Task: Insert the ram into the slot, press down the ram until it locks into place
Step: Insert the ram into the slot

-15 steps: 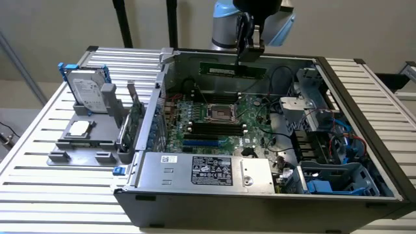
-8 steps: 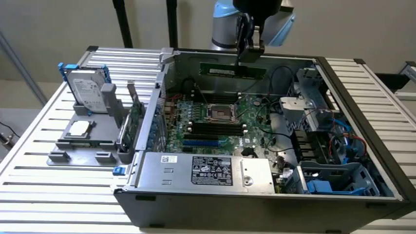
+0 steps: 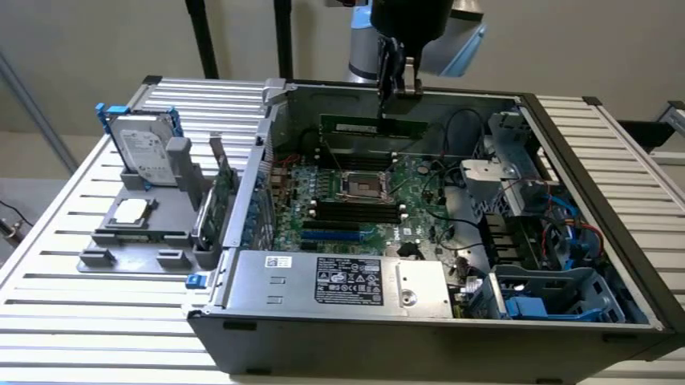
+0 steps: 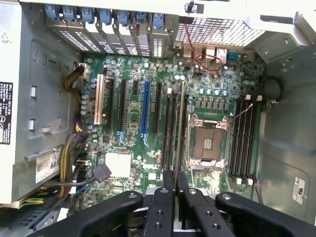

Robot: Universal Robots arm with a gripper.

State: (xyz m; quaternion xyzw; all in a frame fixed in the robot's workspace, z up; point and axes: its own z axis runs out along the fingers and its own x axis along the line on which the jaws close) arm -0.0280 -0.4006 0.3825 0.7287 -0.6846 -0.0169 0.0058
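Note:
My gripper (image 3: 392,87) hangs high over the open computer case, shut on the top edge of the ram (image 3: 374,126). The ram is a thin green stick that hangs level, above the motherboard (image 3: 310,188) and apart from it. In the wrist view my two black fingers (image 4: 169,183) stand close together. They line up with a pair of long black slots (image 4: 174,128) beside the square processor socket (image 4: 207,143). More black slots (image 4: 242,138) lie on the socket's other side. In the exterior view, black slots (image 3: 342,212) lie just in front of the socket (image 3: 358,184).
A blue slot (image 4: 144,108) and further card slots run parallel to the black ones. The grey power supply (image 3: 332,281) fills the case's near side, and a drive cage with cables (image 3: 535,233) stands at the exterior view's right. Outside the case, a hard drive (image 3: 144,152) stands on a grey fixture (image 3: 134,237).

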